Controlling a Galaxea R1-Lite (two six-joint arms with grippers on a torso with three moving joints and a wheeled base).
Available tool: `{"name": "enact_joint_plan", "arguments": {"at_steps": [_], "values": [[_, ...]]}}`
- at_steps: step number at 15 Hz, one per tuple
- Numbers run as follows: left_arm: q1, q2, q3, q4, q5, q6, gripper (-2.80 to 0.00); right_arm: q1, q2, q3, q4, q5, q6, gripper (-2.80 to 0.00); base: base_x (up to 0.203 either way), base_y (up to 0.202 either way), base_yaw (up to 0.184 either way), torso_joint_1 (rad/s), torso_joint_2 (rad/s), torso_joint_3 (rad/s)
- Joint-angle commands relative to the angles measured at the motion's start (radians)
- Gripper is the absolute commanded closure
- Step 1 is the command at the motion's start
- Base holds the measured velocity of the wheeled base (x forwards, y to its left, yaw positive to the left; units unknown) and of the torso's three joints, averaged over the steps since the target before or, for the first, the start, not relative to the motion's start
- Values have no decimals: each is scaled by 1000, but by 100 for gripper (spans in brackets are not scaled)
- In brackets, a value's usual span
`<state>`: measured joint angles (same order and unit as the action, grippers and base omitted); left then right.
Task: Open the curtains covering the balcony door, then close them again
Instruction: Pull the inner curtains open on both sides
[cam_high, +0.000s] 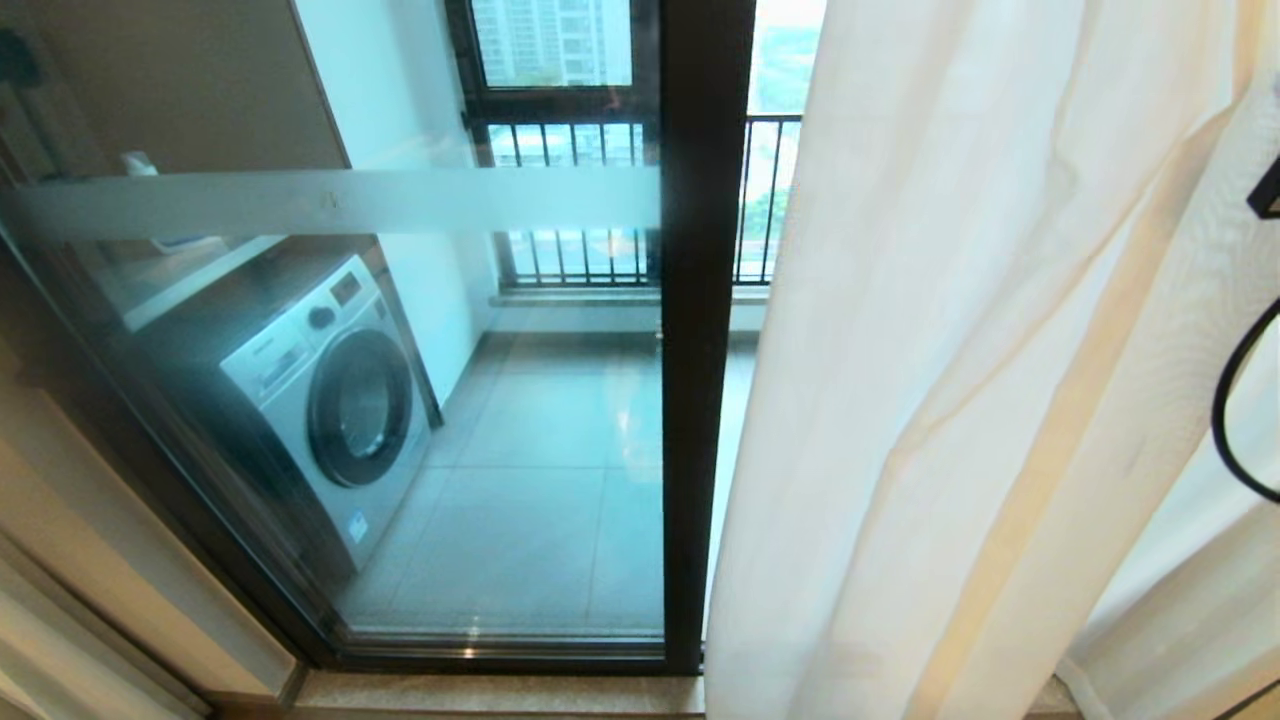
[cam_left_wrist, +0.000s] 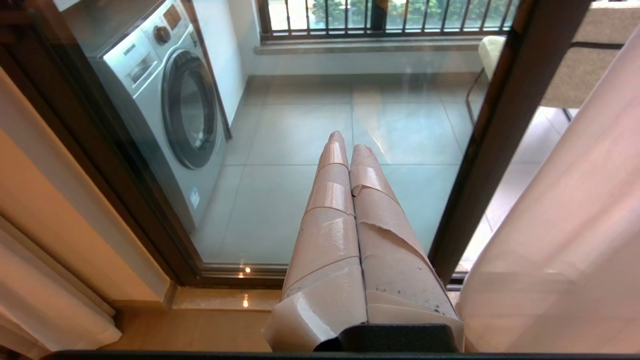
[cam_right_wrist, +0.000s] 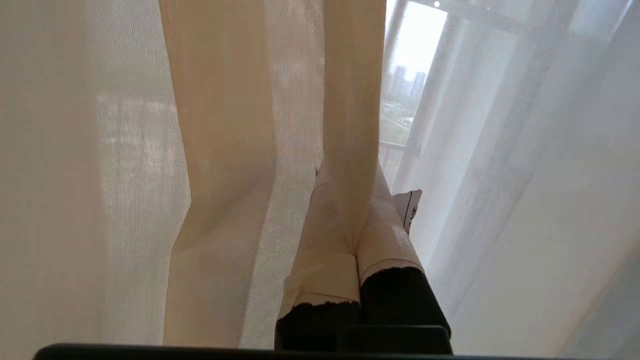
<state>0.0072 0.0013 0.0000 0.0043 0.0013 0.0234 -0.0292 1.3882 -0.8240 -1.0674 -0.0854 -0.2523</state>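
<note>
Balcony door (cam_high: 700, 330), curtains (cam_right_wrist: 350, 125) pinched between right fingers (cam_right_wrist: 385, 235)

Curtains (cam_high: 950, 400): sheer woven cloth, cream, matt, fine mesh weave visible. Balcony door (cam_high: 700, 350): dark metal frame, satin; glossy glass with frosted band. Left claw (cam_left_wrist: 350, 150): glossy beige tape wrap, wrinkled, torn edges. Washing machine (cam_high: 330, 400): smooth silver casing. Balcony floor (cam_high: 560, 480): glossy tiles.

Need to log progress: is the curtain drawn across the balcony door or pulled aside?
Pulled aside, partly: the curtain hangs bunched at the right, leaving the balcony door glass with the washing machine behind it uncovered.
</note>
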Motion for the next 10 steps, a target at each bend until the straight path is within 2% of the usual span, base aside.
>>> {"name": "enact_joint_plan", "arguments": {"at_steps": [1,10], "values": [[0,0,0,0,0,0,0,0,3,-3,-8,0,-1,0,0,-183,1,-2,-2,-2],[0,0,0,0,0,0,0,0,55,-100,-24,0,-1,0,0,-184,2,2,2,3]]}}
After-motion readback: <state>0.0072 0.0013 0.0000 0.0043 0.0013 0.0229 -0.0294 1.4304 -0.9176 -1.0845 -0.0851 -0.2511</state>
